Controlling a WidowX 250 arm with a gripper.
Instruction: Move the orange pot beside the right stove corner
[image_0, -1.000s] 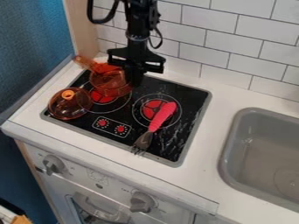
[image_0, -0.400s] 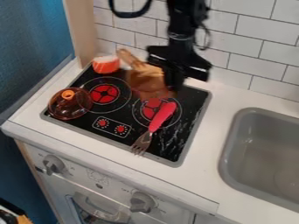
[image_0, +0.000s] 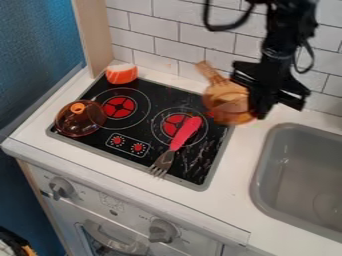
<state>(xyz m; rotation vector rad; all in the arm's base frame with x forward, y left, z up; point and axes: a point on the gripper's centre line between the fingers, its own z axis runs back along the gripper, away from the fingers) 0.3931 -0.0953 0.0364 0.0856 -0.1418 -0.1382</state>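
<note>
Though illegible, tiny white markings (image_0: 124, 143) around both red dials (image_0: 137, 147).

worktop (image_0: 244, 167) brightly lit; blue wall (image_0: 37, 45) darkening downward; pincer (image_0: 258, 113) and orange pot (image_0: 226, 104) blurred

Lid (image_0: 81, 122) on cooktop (image_0: 141, 131), left; fork (image_0: 186, 134) partly over right burner (image_0: 172, 121); toy sushi (image_0: 121, 74) back-left; sink (image_0: 259, 167) right; pot (image_0: 226, 106) over back-right corner.
</note>
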